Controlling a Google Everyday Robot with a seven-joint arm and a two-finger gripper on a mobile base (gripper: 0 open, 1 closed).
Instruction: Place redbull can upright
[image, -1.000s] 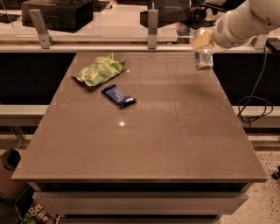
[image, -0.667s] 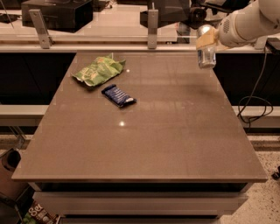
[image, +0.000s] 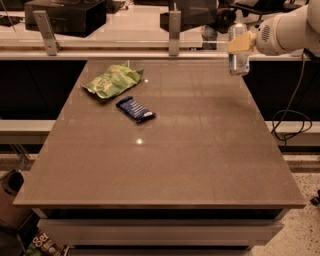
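From the camera view, the brown table (image: 160, 175) fills most of the frame, its surface smooth and slightly glossy, with a small bright glint of light a little left of centre. In the upper right corner the robot's white arm (image: 287, 31) reaches in from the right edge, and the gripper (image: 239, 43) at its end sits just above the table's far right corner. Its yellowish fingers (image: 242, 42) are closed around the redbull can (image: 239, 63), gripping it across the upper half, so the can's top pokes up above them and its silvery lower half hangs below. The can stands upright in that grip, lined up roughly with the back edge of the table, and it looks to be held up off the surface, with a faint darker patch on the tabletop below it. Over in the upper left part of the table lies a crumpled green snack bag (image: 112, 80), and just beside it, toward the centre, a dark blue snack bar wrapper (image: 135, 109) lies flat at an angle; both are well apart from the can. Behind the table runs a pale rail (image: 125, 47) with two upright metal posts (image: 174, 31), and a black box (image: 65, 14) sits beyond it in the upper left. A dark cable (image: 292, 112) droops down past the table's right side toward the speckled floor (image: 307, 185).
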